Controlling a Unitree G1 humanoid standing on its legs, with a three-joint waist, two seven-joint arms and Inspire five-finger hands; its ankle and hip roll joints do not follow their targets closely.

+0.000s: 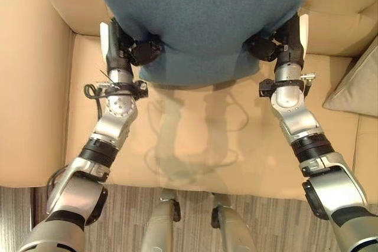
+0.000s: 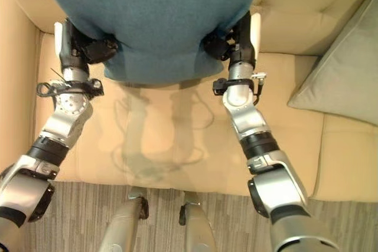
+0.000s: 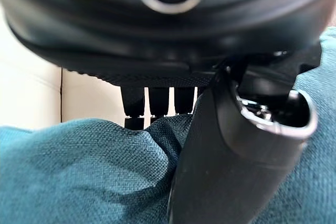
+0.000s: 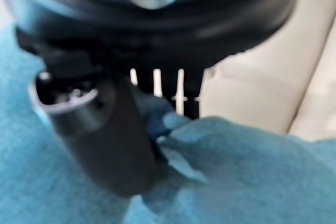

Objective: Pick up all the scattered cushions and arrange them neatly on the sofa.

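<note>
Both hands, the left hand [image 1: 139,51] and right hand [image 1: 269,45], pinch the blue cushion's [image 1: 204,16] lower corners, one each side, so it hangs level above the sofa [image 1: 236,146] seat.

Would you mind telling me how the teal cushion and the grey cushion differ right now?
The teal cushion is blue-green; the grey cushion is pale grey. The teal cushion is gripped on both sides, by the left hand and the right hand, above the sofa seat; the grey cushion rests untouched on the sofa's right side. The teal one sits centre; the grey one sits at the edge. Both are fabric cushions.
</note>
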